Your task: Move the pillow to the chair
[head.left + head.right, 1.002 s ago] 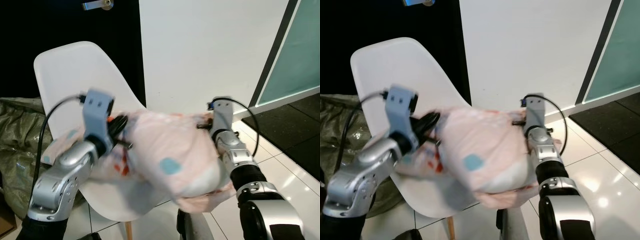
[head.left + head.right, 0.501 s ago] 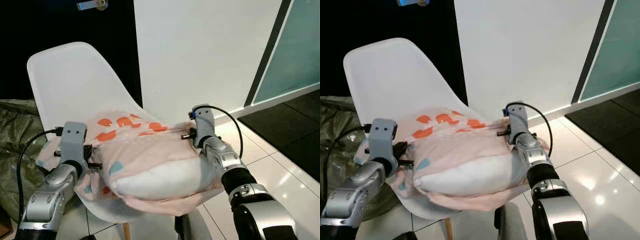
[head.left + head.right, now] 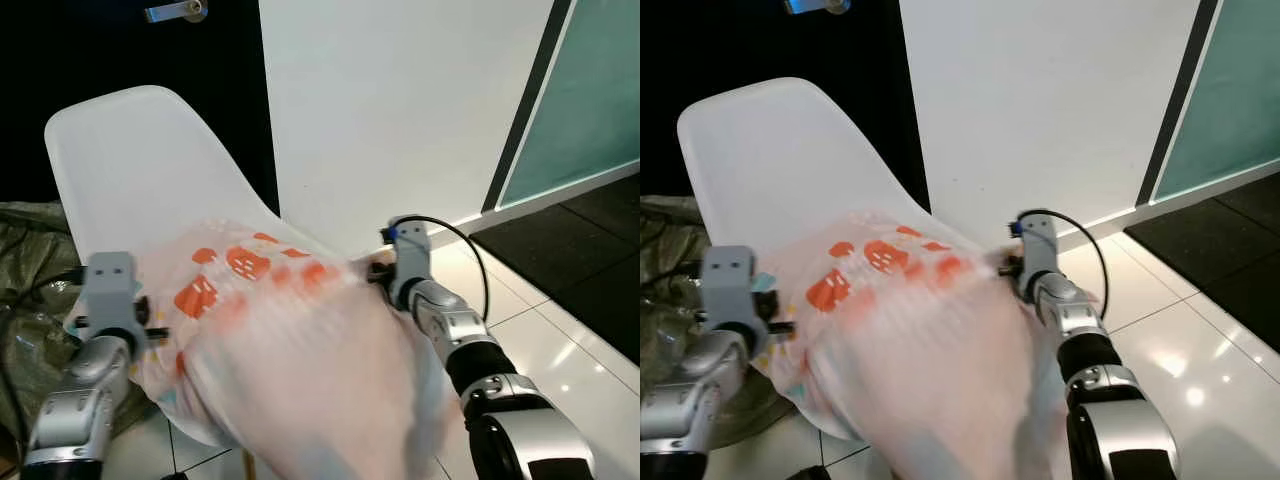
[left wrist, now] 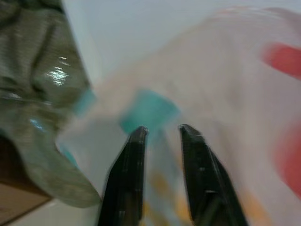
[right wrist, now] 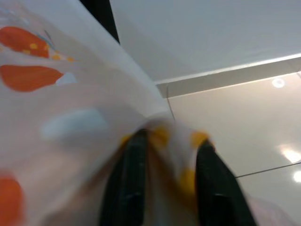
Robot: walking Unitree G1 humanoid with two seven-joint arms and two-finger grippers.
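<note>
From the head camera I see the pale pink pillow [image 3: 300, 360], printed with orange and teal shapes, lying on the seat of the white shell chair [image 3: 130, 170] and spilling over its front edge toward me; its near part is motion-blurred. My left gripper [image 3: 150, 318] sits at the pillow's left end, my right gripper [image 3: 378, 272] at its right end, beside the white wall [image 3: 400, 100]. A crumpled olive sheet [image 3: 25, 300] lies on the floor left of the chair, with glossy tile [image 3: 560, 300] to the right.

In the left wrist view my two black fingers [image 4: 129, 183] stand a narrow gap apart with pillow fabric behind them; the blur means I cannot tell whether they pinch it.

In the right wrist view, my fingers [image 5: 129, 183] are spread part-way with a fold of the pillow cover bunched between them, seemingly gripped
</note>
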